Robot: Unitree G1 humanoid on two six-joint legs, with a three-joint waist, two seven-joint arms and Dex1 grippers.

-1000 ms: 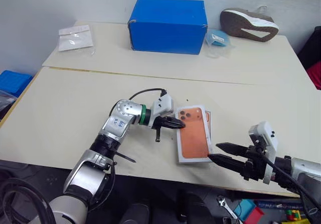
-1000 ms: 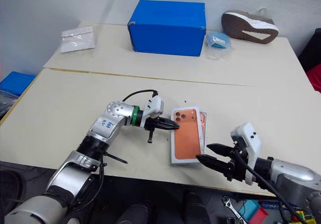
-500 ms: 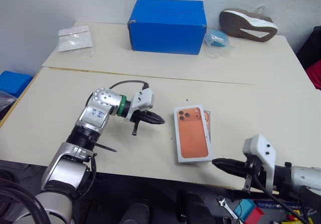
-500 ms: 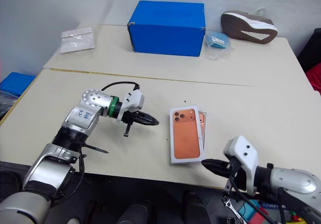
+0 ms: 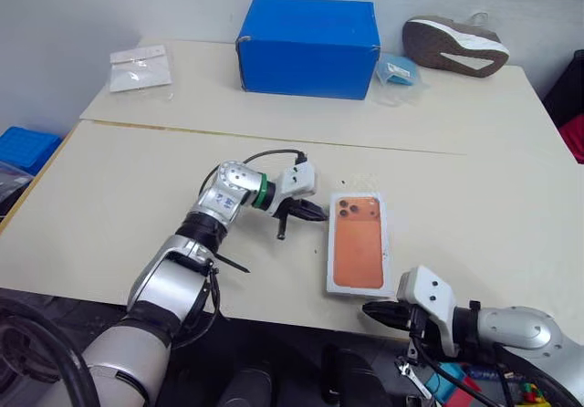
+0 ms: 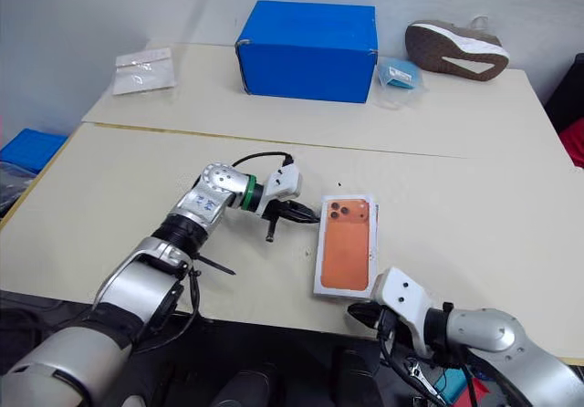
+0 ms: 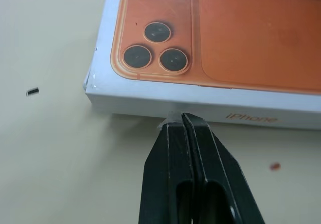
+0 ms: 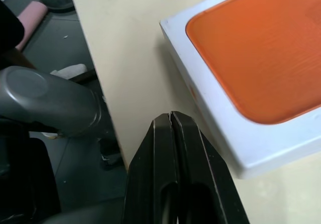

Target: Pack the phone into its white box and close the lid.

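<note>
The shallow white cardboard lid printed with an orange phone [image 5: 357, 246] sits over its box just right of frame centre on the pale table [image 5: 128, 197], its long axis running from near edge to far; the left pincer [image 5: 318, 213], fingers pressed shut on nothing, touches its left long wall near the printed lenses. The right pincer [image 5: 369, 309], also shut and empty, hangs over the table by its near edge just below the lid's near end; the left looks better placed to nudge it square.

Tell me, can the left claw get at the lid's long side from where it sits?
Probably yes. The left claw, shut, sits right at the lid, tips at its side wall, with bare table around it and nothing between them.
</note>
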